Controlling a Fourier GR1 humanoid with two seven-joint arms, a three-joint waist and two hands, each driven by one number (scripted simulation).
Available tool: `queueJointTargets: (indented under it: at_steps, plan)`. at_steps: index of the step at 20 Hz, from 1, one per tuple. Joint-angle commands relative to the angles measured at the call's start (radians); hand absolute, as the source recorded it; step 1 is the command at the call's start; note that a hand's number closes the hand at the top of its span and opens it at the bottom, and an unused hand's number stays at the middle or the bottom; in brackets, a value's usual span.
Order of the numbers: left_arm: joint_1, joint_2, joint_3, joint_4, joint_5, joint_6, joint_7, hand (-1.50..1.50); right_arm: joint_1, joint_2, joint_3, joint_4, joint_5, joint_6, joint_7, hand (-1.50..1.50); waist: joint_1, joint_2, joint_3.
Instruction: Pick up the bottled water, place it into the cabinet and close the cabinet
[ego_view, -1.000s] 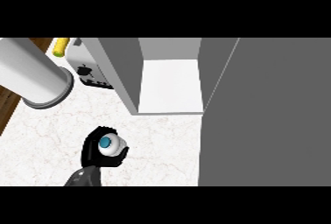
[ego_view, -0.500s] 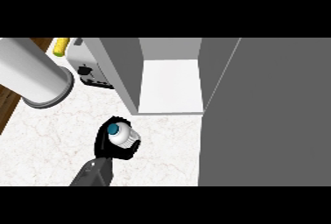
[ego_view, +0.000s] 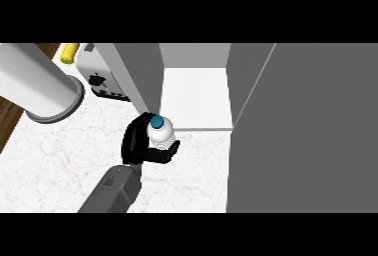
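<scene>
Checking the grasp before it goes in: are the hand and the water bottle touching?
Touching. In the head view the left hand has its fingers curled round the water bottle.

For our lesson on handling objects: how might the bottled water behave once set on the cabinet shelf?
The bottled water looks tall and narrow, so it may tip if released tilted. Its round body would probably roll if it fell. The hand curls around it without denting it, suggesting stiffness.

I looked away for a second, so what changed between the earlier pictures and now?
The hand, curled round the bottled water, carried it up the counter to the front edge of the open cabinet's shelf. The grip, the cabinet and the grey cylinder stayed as they were.
</scene>
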Motion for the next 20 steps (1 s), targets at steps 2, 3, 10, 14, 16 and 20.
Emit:
queueJointTargets:
  at_steps: [2,3,10,14,16,20]
  plan:
    - [-0.061,-0.013,-0.162,-0.153,0.035,0.174,0.097,1.50,0.001,-0.010,-0.012,-0.100,-0.072,-0.006,0.073,-1.50,-0.008,0.001,0.000]
    - [-0.136,-0.013,-0.148,-0.119,0.059,0.226,0.130,1.50,0.043,0.000,0.024,-0.064,-0.015,0.009,-0.018,-1.50,-0.031,-0.001,-0.001]
    - [-0.361,-0.013,-0.208,-0.028,0.056,0.402,0.254,1.50,-0.017,-0.005,-0.035,-0.059,-0.053,0.000,0.035,-1.50,-0.021,0.006,-0.001]
    - [-0.458,-0.013,-0.196,0.123,0.117,0.434,0.235,1.50,-0.002,-0.010,-0.066,-0.053,-0.098,0.026,0.010,-1.50,-0.043,0.010,-0.001]
    - [-0.489,-0.013,-0.191,0.146,0.146,0.448,0.269,1.50,-0.023,-0.016,-0.094,-0.082,-0.141,0.030,0.043,-1.50,-0.040,0.011,-0.001]
    - [-0.562,-0.013,-0.160,0.295,0.146,0.420,0.216,1.50,-0.055,-0.030,-0.146,-0.064,-0.161,0.047,0.046,-1.50,-0.045,0.015,-0.001]
